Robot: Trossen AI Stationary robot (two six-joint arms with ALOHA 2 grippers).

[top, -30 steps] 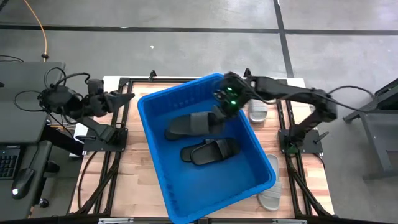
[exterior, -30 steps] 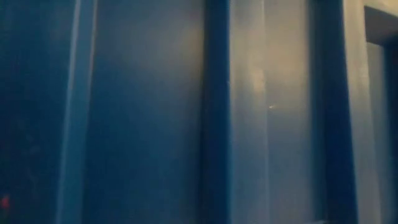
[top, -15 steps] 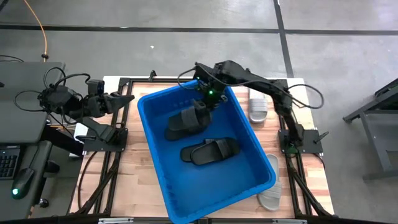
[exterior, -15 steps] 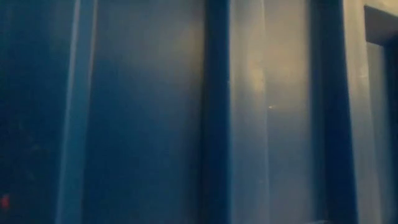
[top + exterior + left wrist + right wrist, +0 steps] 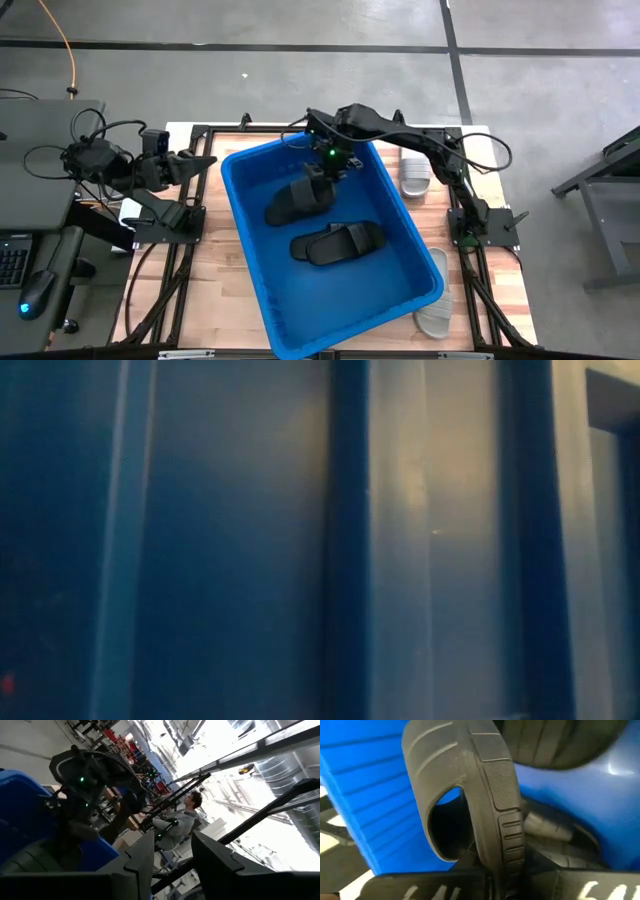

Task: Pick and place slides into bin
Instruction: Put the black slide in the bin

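Note:
The blue bin (image 5: 234, 190) stands mid-table; its wall fills the low view (image 5: 250, 540). My right gripper (image 5: 330, 163) reaches over the bin's far end and is shut on a black slide (image 5: 298, 198), which slants down into the bin. I cannot tell whether its low end touches the floor. A second black slide (image 5: 340, 242) lies on the bin floor. Pale grey slides lie on the table right of the bin (image 5: 415, 178), (image 5: 434, 320). My left gripper (image 5: 205, 158) is open and empty, left of the bin's far corner. My right gripper pinches the black slide's sole by one end (image 5: 495, 865), beside the strap (image 5: 427, 765), between its two fingers. The sole stands on edge in the hold and runs straight on from the fingers. The fingers slant down from the far right into the bin.
One grey slide (image 5: 441, 265) shows partly under the bin's right rim. The bin covers most of the table. A person (image 5: 182, 817) sits in the room beyond, seen in the left wrist view. Dark equipment stands left of the table (image 5: 40, 200).
My right gripper has gone toward the table's left edge, from near the bin's right wall to above its far end, and the arm has swung round behind it. The gripped end of the black slide went with it; the low end stayed about where it was.

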